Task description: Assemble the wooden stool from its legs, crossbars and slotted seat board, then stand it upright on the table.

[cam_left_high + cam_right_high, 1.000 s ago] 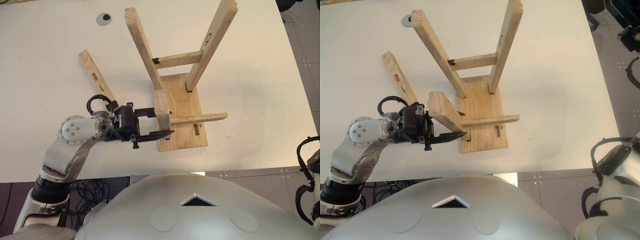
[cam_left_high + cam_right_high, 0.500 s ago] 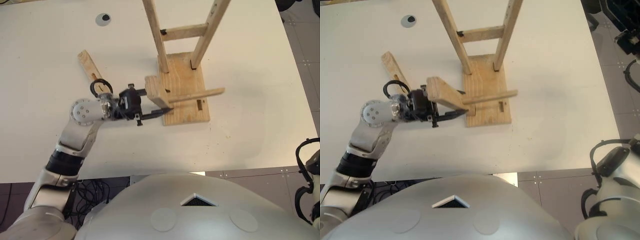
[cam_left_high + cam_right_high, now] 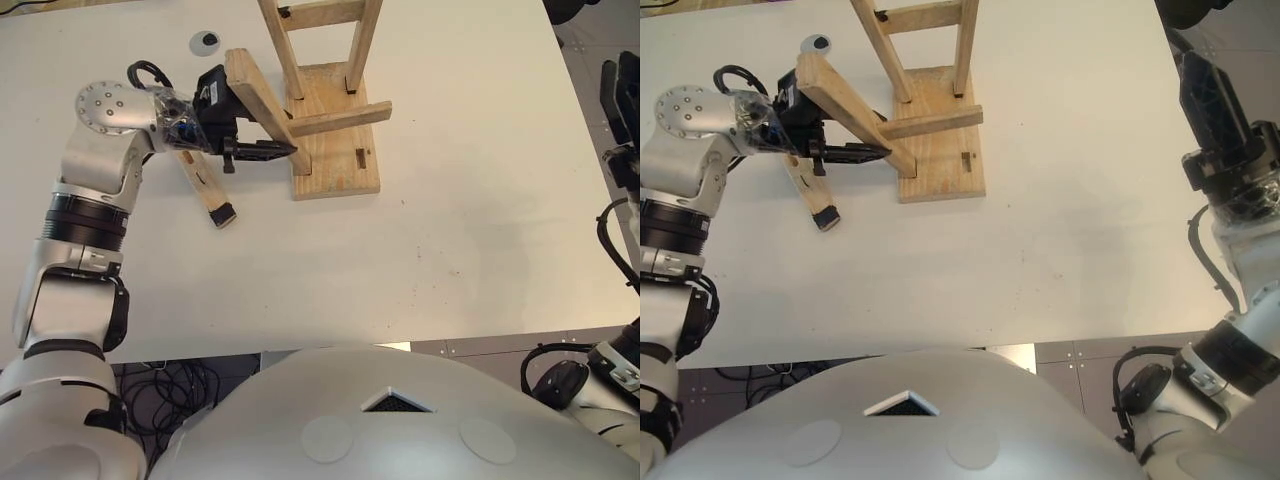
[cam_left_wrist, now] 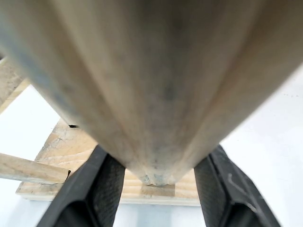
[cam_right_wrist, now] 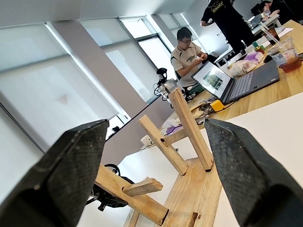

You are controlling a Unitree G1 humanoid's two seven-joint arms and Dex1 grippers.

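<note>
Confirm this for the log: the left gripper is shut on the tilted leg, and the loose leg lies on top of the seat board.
Not quite. The loose leg lies on the table, left of the seat board, not on it, as the left eye view shows. The left gripper is shut on the tilted leg.

The left gripper clamps a tilted leg whose lower end meets the seat board, flat on the white table. A crossbar runs from it over the board. Two upright legs stand at the far end, joined by a second crossbar. A loose leg lies under the gripper
</note>
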